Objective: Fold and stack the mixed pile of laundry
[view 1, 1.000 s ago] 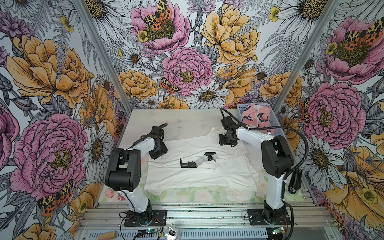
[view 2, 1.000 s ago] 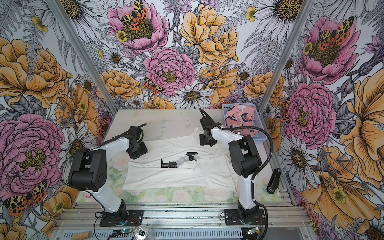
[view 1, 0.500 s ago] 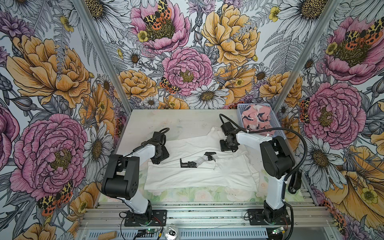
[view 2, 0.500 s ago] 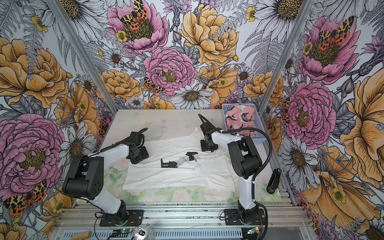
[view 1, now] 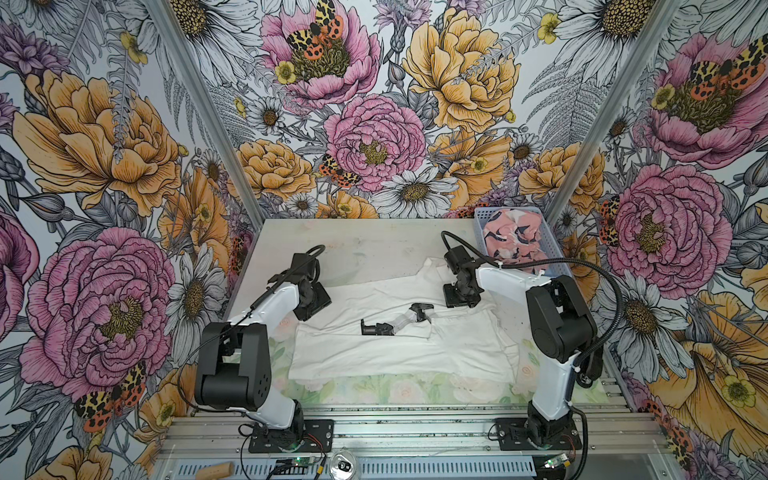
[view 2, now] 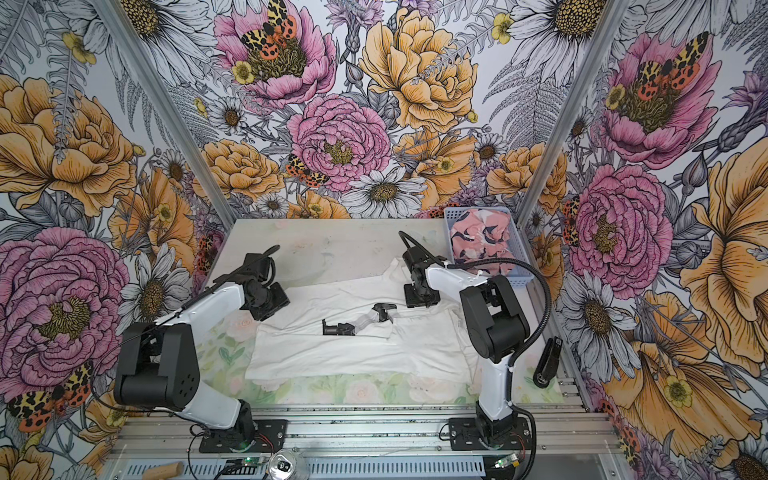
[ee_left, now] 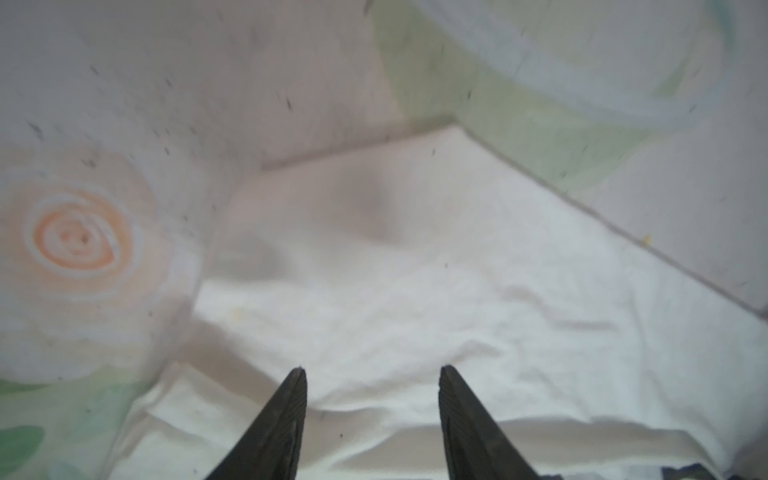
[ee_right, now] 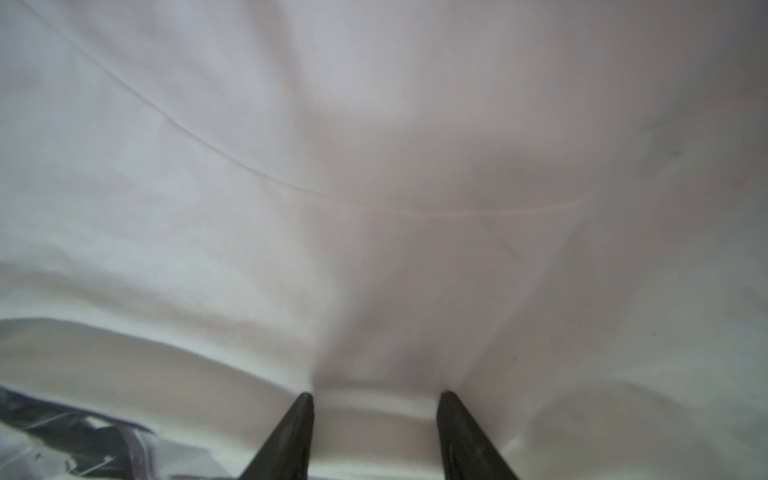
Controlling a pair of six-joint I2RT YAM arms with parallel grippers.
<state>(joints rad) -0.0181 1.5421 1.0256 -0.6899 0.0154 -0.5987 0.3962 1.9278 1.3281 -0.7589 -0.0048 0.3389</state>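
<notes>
Right gripper [ee_right: 374, 395] has moved nearer, onto the white shirt [view 1: 395, 353]. Left gripper [ee_left: 372, 370] is slightly wider. Both sit half-open and empty. Shirt lies flat and creased mid-table; pink garment [view 1: 515, 237] is bunched in the far-right basket [view 1: 480, 226].

Both top views bright, even, sharp, bowed at the edges; wrist views soft, with grey shadow on the white garment [ee_right: 415, 249] just beyond the right pincer [ee_right: 376, 395]

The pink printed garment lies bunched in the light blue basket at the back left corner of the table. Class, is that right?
Not quite. The pink printed garment does lie bunched in the light blue basket, but the basket stands at the back right corner of the table, not the back left. Both top views show this.
</notes>
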